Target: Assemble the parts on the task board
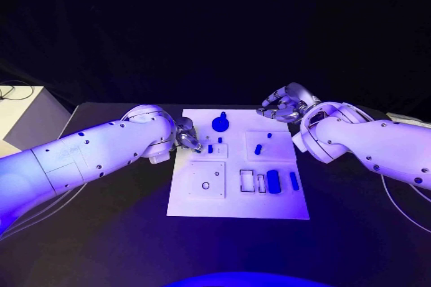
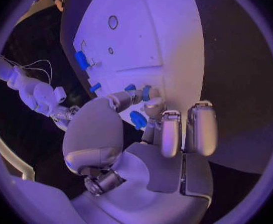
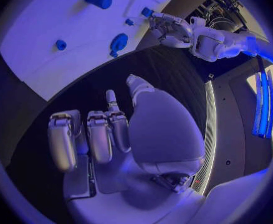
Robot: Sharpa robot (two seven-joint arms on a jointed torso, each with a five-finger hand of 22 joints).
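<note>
The white task board [image 1: 238, 200] lies in the middle of the black table. My left hand [image 1: 187, 136] is at the board's left edge and pinches a small blue peg [image 2: 146, 92] between thumb and a finger, low over the board; the same peg [image 3: 147, 11] is at its fingertips in the right wrist view. A second small peg [image 1: 220, 139] and a blue knob [image 1: 220, 121] stand close by. My right hand [image 1: 286, 104] hovers off the board's far right corner, holding nothing, fingers [image 3: 86, 139] loosely bent and apart.
More blue parts sit on the board: two short pieces [image 1: 258, 149] [image 1: 268, 136], a thick cylinder [image 1: 273, 180] and a bar [image 1: 294, 180] beside white slots. A square plate with two holes [image 1: 205, 180] is at the near left. A pale box [image 1: 32, 116] stands off the table's left.
</note>
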